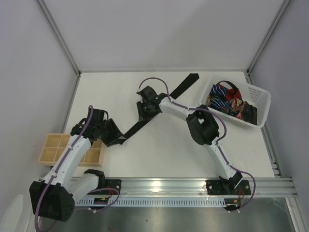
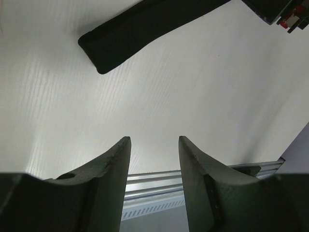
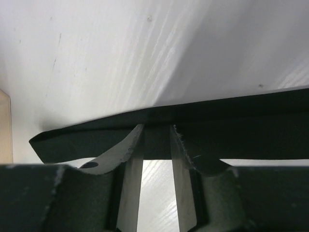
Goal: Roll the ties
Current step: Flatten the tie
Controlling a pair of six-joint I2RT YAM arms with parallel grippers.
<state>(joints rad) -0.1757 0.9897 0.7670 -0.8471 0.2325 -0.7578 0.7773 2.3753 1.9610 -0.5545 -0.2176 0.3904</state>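
Left gripper (image 2: 153,141): open, empty | right gripper (image 3: 157,129): hold on black fabric necktie (image 3: 251,121) cannot be told | end is best rolled tightly

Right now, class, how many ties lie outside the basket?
1: the black tie, diagonal across the table's middle. Other ties sit bundled in the basket, some possibly hidden.

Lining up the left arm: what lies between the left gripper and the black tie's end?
Bare table only, in the left wrist view: nothing sits between the left gripper and the end of the black tie.
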